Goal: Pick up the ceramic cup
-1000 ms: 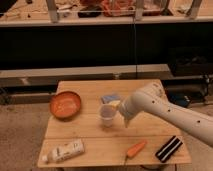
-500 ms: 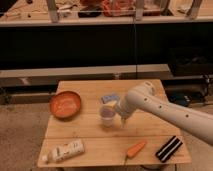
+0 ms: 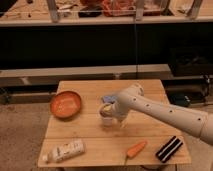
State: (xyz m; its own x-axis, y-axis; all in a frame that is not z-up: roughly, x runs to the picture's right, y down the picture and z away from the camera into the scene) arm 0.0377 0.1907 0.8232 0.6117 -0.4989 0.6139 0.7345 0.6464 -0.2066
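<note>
The ceramic cup (image 3: pixel 104 113) is a small pale handleless cup standing upright near the middle of the wooden table (image 3: pixel 95 140). My gripper (image 3: pixel 114 118) is at the cup, pressed against its right side and covering part of it. The white arm (image 3: pixel 165 114) reaches in from the right, across the table. Only the cup's left side and rim show.
An orange bowl (image 3: pixel 65 104) sits at the table's left. A white tube-like bottle (image 3: pixel 64 150) lies at the front left. A carrot (image 3: pixel 136 149) and a black striped object (image 3: pixel 169 148) lie at the front right. A blue item (image 3: pixel 109 98) lies just behind the cup. Dark shelving stands behind the table.
The arm has moved down and the gripper has closed in on the cup, from just right of it to against it. The cup has hardly moved.
</note>
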